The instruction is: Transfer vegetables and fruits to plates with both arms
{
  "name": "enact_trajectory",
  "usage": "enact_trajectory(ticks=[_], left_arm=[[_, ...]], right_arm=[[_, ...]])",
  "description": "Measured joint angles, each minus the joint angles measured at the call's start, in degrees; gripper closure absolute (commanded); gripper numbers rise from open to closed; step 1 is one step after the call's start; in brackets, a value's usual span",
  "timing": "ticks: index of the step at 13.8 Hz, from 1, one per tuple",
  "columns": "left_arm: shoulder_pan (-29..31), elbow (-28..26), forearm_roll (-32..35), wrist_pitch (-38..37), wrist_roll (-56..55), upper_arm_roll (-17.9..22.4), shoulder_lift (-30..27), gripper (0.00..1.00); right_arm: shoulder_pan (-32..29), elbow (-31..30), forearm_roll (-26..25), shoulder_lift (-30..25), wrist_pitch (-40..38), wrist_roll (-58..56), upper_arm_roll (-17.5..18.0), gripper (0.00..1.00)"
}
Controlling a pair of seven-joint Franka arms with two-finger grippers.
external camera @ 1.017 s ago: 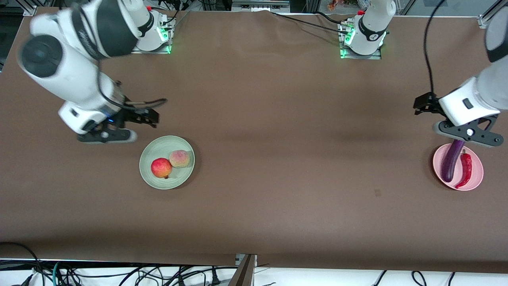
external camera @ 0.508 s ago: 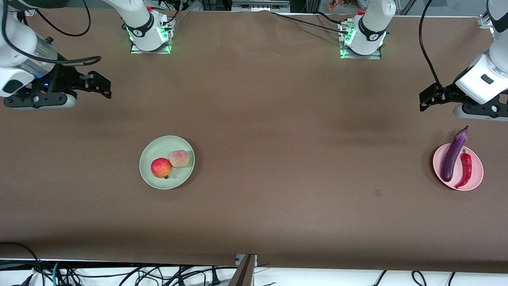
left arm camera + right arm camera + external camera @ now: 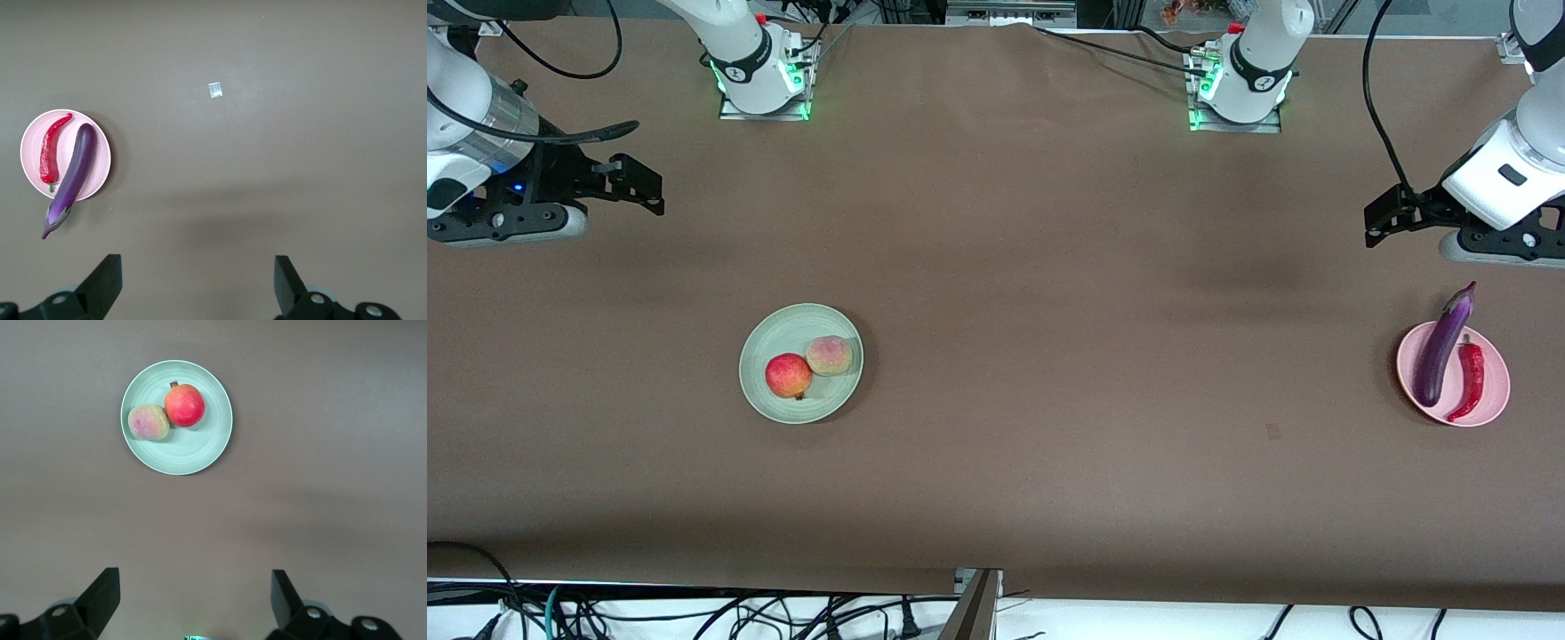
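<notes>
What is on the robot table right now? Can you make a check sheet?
Surface: brown table, one small pale scrap.
Job's things: pomegranate and peach touching on mint plate; eggplant, stem overhanging, beside chili pepper on pink plate.
Clutter: nothing seen.
Grippers: left gripper and right gripper open, empty, above bare table.
Cables: black, on arms; tangled below the table's near edge.
Surroundings: metal framing.

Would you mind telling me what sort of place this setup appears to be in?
Most likely a robotics lab workbench: two arm bases are bolted on a brown table, loose cables trail along its edge, and toy-like produce sits staged on a green plate and a pink plate. Both grippers, left gripper and right gripper, hang open.
</notes>
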Motion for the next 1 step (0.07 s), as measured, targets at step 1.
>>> enact_trajectory(ticks=[1], left_arm=[[0.0, 0.0, 0.0, 0.0, 0.0, 0.0, 0.0, 0.0]], right_arm=[[0.06, -0.01, -0.5, 0.01, 0.0, -0.01, 0.14, 0.0]])
